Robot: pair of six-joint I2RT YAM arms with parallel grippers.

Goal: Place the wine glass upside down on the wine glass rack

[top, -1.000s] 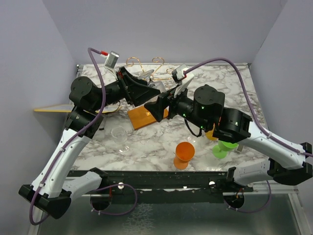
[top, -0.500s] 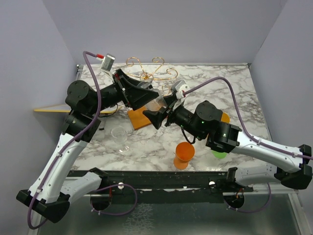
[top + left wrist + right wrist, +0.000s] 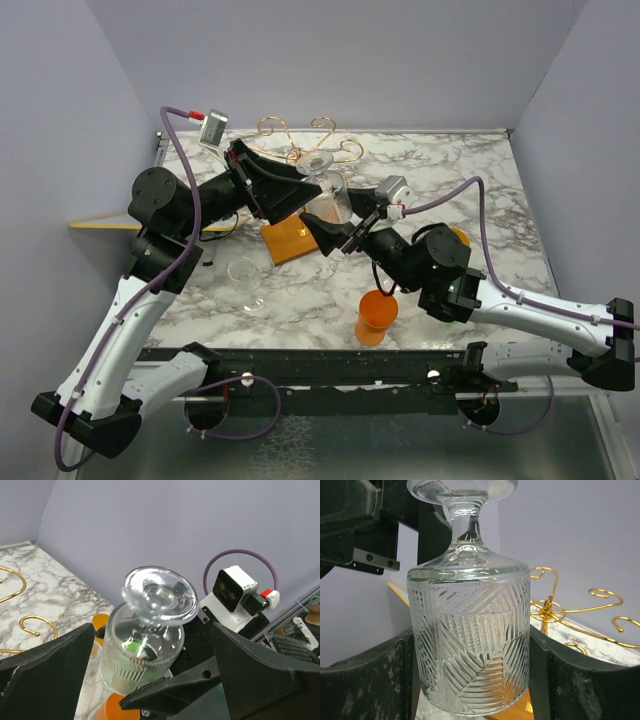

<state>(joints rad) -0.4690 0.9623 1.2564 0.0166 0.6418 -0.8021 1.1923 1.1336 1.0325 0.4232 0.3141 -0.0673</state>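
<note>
The wine glass (image 3: 326,195) is upside down in the air, with its round foot on top and its open mouth facing down, and nothing is in it. The right gripper (image 3: 338,226) hugs the ribbed bowl with a finger pressed on each side. The left gripper (image 3: 305,190) is up by the foot of the glass with its fingers (image 3: 47,665) spread wide, and they do not touch the glass. The glass hangs over the middle of the table (image 3: 480,170), just to the near side of the wine glass rack (image 3: 271,125). The rack's gold curls stand at the far edge by the wall, and its wooden base (image 3: 288,240) pokes out under the two grippers. A small clear glass (image 3: 245,275) stands on the table to the left, and it looks empty. An orange cup (image 3: 378,308) stands close to the near edge, right by the right arm. Another orange cup (image 3: 456,238) peeks out behind that arm, and I cannot tell what is in it. A yellow board (image 3: 100,222) sticks out past the left edge. The far right part of the marble top is bare, so there is open room there
</note>
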